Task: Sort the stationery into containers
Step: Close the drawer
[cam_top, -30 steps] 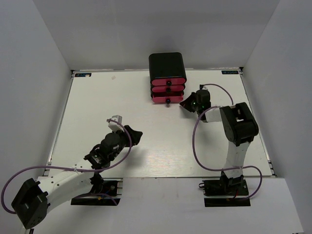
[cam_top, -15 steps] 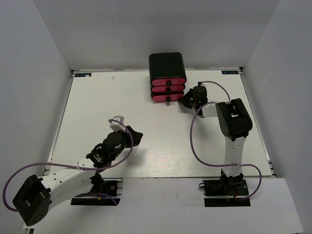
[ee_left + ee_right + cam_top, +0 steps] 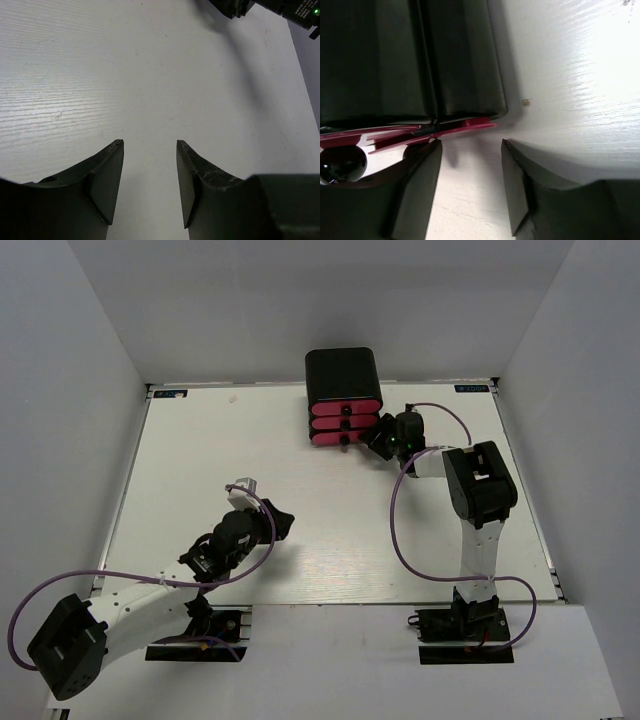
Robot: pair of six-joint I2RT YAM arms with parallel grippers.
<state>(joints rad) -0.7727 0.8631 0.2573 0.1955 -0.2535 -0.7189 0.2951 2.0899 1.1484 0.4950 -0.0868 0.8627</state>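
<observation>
The containers, three stacked pink drawers [image 3: 344,425] with black knobs in a black cabinet [image 3: 340,380], stand at the table's far middle. My right gripper [image 3: 378,438] is right beside the drawers' right end. In the right wrist view it [image 3: 471,145] is open, with only bare table between its fingers; its left finger lies just under a pink drawer front [image 3: 445,130], near a black knob [image 3: 340,165]. My left gripper [image 3: 280,523] hovers low over the near-middle table, open and holding nothing [image 3: 150,145]. No stationery is in view.
The white table [image 3: 200,470] ends at grey walls on the left, back and right. Part of the right arm [image 3: 280,7] shows at the top right of the left wrist view. A small speck [image 3: 525,102] lies on the table beside the cabinet [image 3: 420,55].
My right gripper has opened from shut and moved left and farther back, up against the drawers' right end. The left arm has shifted only slightly.
</observation>
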